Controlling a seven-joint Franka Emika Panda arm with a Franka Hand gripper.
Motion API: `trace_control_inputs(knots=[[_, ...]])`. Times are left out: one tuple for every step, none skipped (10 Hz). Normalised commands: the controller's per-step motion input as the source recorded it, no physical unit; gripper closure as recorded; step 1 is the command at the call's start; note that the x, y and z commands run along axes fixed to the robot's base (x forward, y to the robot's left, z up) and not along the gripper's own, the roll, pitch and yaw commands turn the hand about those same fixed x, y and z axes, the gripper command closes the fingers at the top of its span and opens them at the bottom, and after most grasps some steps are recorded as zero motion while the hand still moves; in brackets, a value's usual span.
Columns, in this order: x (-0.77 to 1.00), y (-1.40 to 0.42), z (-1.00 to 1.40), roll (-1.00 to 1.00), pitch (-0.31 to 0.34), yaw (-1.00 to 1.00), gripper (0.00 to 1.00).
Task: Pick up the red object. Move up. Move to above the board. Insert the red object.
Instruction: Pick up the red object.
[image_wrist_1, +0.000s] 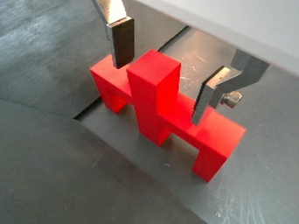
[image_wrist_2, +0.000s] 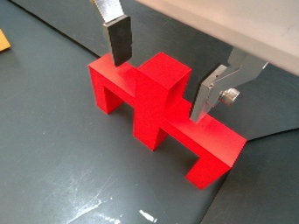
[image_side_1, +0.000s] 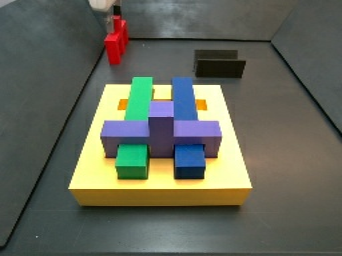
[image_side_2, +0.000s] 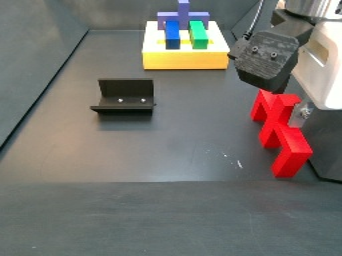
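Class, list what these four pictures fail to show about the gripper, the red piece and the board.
- Gripper: whether its pads touch the red object is unclear in both wrist views; in a side view the wrist housing hides its fingers.
- Red object: small and distant in a side view.
- Board: its orange slots are mostly covered by blocks.

My gripper (image_wrist_2: 170, 74) shows silver fingers (image_wrist_2: 115, 42) with dark pads, straddling the bright red object (image_wrist_2: 163, 114); far off sits the yellow board (image_side_2: 186, 58).

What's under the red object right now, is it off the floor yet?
The red object stands with its legs on the dark floor; nothing else shows beneath it. The gripper straddles its central post, fingers apart, not visibly clamped. The contact of the legs with the floor is visible.
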Motion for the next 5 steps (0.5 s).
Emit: trace_control_inputs(knots=[[0.0, 0.03, -0.15, 0.01, -0.049, 0.12, 0.0], [0.0, 0.01, -0.15, 0.01, -0.039, 0.17, 0.0], [0.0, 0.0, 0.0, 0.0, 0.0, 0.0, 0.0], [-0.01, 0.0, 0.0, 0.0, 0.0, -0.04, 0.0], [-0.05, 0.01, 0.03, -0.02, 0.0, -0.12, 0.0]])
